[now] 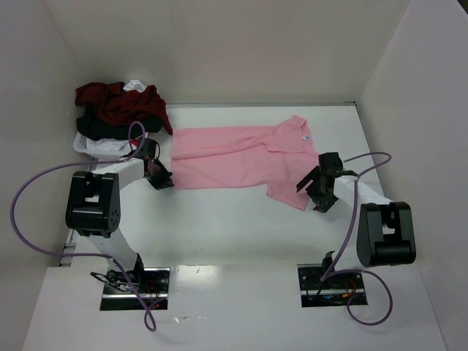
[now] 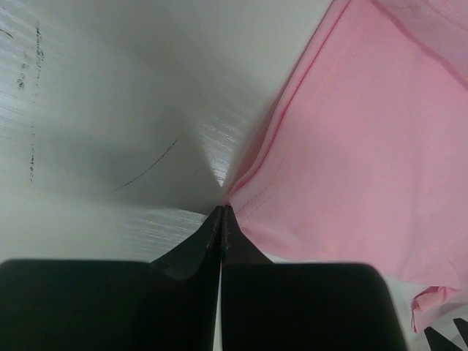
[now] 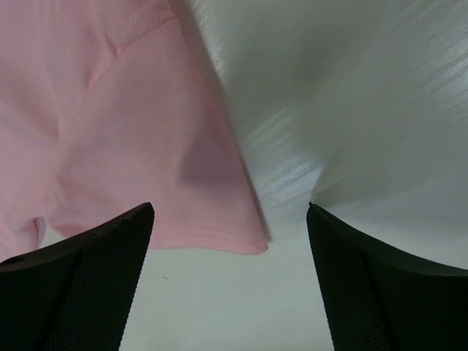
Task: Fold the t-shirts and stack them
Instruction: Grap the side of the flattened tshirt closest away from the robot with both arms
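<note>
While the pink t-shirt [image 1: 234, 157] lies partly folded on the table [image 1: 241, 227], we pinch its near-left corner with our left gripper [image 2: 221, 208], jaws pressed together on the cloth. Our right gripper [image 3: 230, 208] hangs wide apart and empty above the sleeve [image 3: 183, 183]. The dark shirts [image 1: 121, 106] sit heaped at the far left.

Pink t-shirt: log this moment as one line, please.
pink t-shirt partly folded | left gripper fingers shut on its corner | right gripper open above sleeve | shirt pile far-left, unfolded
</note>
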Robot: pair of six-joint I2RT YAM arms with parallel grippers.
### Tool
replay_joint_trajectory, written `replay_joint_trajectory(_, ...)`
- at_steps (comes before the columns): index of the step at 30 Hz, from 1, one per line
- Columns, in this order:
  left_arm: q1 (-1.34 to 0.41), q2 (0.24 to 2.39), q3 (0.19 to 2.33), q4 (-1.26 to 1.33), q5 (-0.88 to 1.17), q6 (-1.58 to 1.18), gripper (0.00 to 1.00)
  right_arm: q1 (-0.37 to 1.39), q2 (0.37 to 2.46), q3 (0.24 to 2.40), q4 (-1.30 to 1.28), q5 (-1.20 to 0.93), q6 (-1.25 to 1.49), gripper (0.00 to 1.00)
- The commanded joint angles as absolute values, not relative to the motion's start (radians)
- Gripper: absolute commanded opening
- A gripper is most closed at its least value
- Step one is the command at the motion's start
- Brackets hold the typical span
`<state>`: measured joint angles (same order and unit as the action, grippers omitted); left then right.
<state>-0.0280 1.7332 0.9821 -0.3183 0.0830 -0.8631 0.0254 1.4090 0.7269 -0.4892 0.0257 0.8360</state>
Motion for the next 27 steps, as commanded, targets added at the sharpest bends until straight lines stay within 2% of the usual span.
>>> replay_joint_trajectory(1,-0.020,1.761,1.005,-0.319,0.097,-0.844,0.00,0.020,1.442,0.723,-0.433,0.032,0.833,0.89)
replay_joint_trajectory(10,-0.020,1.770,1.014,-0.319,0.097,-0.844,0.00,0.020,1.543,0.742,-0.393,0.003,0.815,0.55)
replay_joint_trajectory(11,-0.020,1.770,1.014,-0.319,0.097,-0.844,0.00,0.020,1.554,0.742,-0.384,0.003,0.805,0.47)
replay_joint_trajectory(17,-0.020,1.770,1.014,-0.310,0.115,-0.834,0.00,0.020,1.554,0.752,-0.393,0.012,0.805,0.18)
replay_joint_trajectory(18,-0.020,1.770,1.014,-0.310,0.115,-0.834,0.00,0.020,1.540,0.752,-0.393,0.024,0.805,0.10)
replay_joint_trajectory(21,-0.020,1.758,1.014,-0.310,0.115,-0.825,0.00,0.020,1.511,0.752,-0.407,0.034,0.805,0.00)
replay_joint_trajectory(27,-0.020,1.715,1.043,-0.351,0.091,-0.782,0.00,0.020,1.470,0.797,-0.416,0.034,0.796,0.00)
